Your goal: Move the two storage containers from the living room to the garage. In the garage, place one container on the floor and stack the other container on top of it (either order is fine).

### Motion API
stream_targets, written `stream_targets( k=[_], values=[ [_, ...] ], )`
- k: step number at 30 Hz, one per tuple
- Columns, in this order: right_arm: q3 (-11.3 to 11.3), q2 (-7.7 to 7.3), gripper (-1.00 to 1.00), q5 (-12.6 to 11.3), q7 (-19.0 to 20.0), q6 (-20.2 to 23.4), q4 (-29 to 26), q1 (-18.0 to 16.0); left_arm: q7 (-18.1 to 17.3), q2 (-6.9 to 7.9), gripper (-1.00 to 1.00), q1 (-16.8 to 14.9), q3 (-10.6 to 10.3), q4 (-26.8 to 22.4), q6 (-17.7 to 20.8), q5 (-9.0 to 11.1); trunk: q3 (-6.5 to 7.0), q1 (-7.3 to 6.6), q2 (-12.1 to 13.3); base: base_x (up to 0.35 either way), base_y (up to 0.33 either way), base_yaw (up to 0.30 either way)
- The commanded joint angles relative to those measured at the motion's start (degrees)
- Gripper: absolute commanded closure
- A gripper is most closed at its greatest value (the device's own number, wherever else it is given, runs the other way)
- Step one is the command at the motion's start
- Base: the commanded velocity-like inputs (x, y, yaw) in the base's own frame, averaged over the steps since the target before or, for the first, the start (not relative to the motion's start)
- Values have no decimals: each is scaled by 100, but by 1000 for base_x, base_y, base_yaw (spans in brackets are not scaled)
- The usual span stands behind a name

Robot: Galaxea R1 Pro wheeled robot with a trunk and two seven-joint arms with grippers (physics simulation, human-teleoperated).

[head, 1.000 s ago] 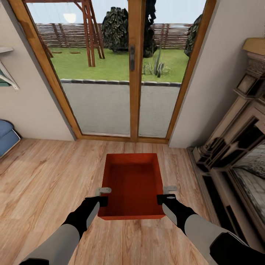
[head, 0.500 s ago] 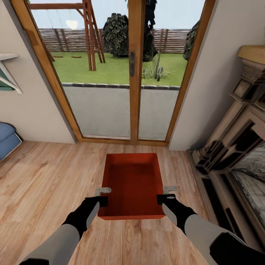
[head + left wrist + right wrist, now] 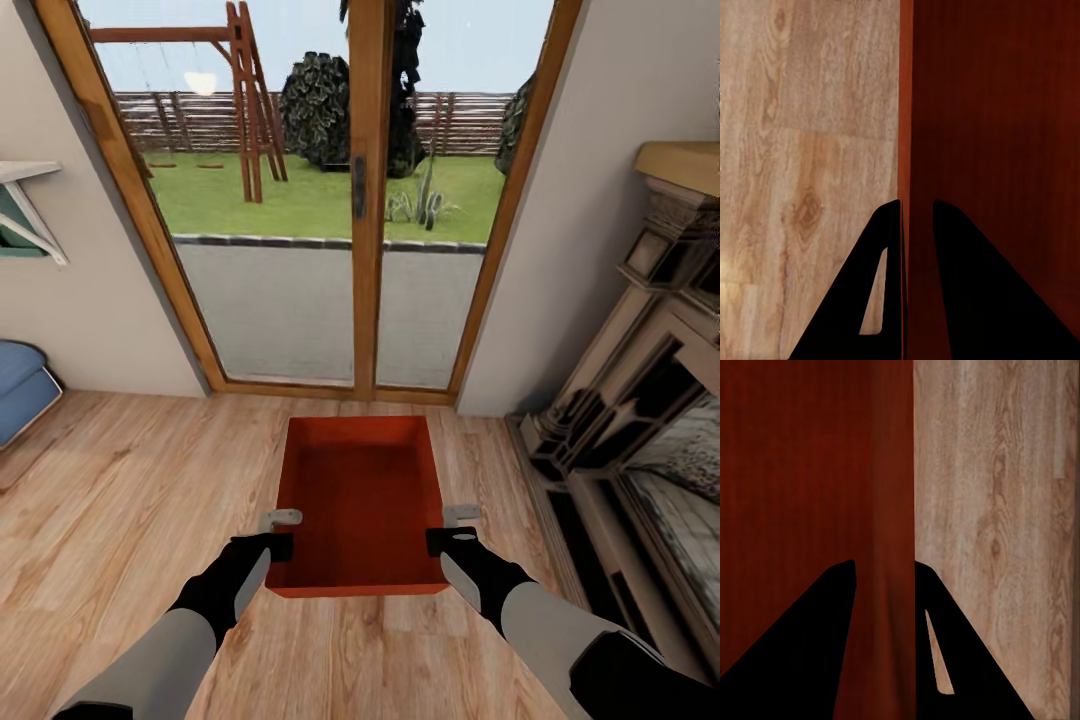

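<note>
One orange-red storage container (image 3: pixel 360 500) hangs in front of me over the light wood plank floor (image 3: pixel 120 500) of the living room. My left gripper (image 3: pixel 283 535) is shut on its left wall near the front corner, and my right gripper (image 3: pixel 445 530) is shut on its right wall. In the left wrist view the left gripper (image 3: pixel 916 206) has one finger on each side of the thin wall of the container (image 3: pixel 990 112). The right wrist view shows the right gripper (image 3: pixel 885 564) pinching the container (image 3: pixel 810 457) the same way. The bin is empty inside.
A wood-framed glass double door (image 3: pixel 360 200) stands straight ahead, with a garden behind it. A carved fireplace (image 3: pixel 640 400) runs along the right. A blue sofa (image 3: pixel 20 385) edge and a wall shelf (image 3: pixel 25 215) sit at the far left.
The whole picture has shifted: the door and fireplace sit lower and a little farther off, so the camera has moved. The container and both grippers keep their places in the view.
</note>
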Motion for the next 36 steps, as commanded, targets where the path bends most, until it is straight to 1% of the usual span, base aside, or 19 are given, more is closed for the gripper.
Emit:
stream_targets(
  k=[1,11,23,27,36],
  values=[
    [-49,-55,100,138,-59,41,-19,-6,154,29,100,-1,9,-3,51,-88,21,-20,35,0,0,0],
    [-49,-58,100,138,-59,41,-19,-6,154,20,100,-1,15,-3,49,-80,286,-240,436,0,0,0],
    [-49,-77,100,141,-59,41,-19,-6,154,18,100,-1,21,-3,43,-80,509,-504,917,0,0,0],
    [-49,-70,100,144,-64,41,-19,-6,154,18,100,-1,23,-3,43,-80,519,-504,917,0,0,0],
    [-48,-46,100,144,-66,41,-19,-6,154,12,100,-1,26,-3,43,-80,595,-504,917,0,0,0]
  ],
)
